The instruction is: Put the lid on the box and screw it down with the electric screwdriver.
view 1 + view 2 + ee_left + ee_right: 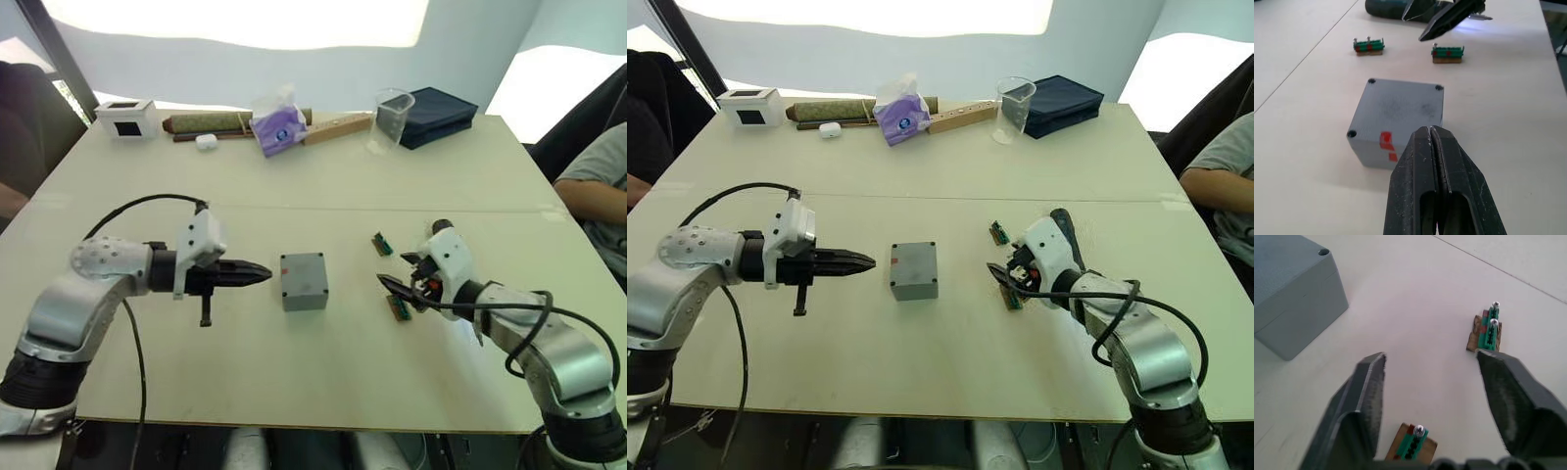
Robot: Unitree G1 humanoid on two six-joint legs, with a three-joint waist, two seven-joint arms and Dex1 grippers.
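- Left gripper (1432,134): jaws pressed together, holding nothing, tips level with and just short of the box's red-marked side, not touching it.
- Right gripper (1430,367): jaws spread wide, empty, hovering low over the table (470,186) above two small green terminal blocks.
- Terminal blocks, count two: one (1488,332) just beyond the far jaw tip, one (1413,443) between the jaws near their base. Each is green on a brown base with silver screw heads.
- Box (303,280): one, grey, sitting mid-table between the two grippers, nearer the left. Lid (1400,104) is on top, flush with the outline; four corner screw holes visible. Red mark (1385,140) on the side facing the left gripper; no legible writing.
- Electric screwdriver (1383,7): dark barrel lying on the table beyond the right gripper, partly hidden; a bluish glow shows beside the gripper there.
- Far edge of the table, one each: white box with black window (127,117), purple tissue pack (278,125), clear plastic cup (393,116), dark blue case (441,113), wooden strip (338,126), small white case (206,141). Print on the tissue pack is too small to read.
- A person's arm (596,191) at the right edge.
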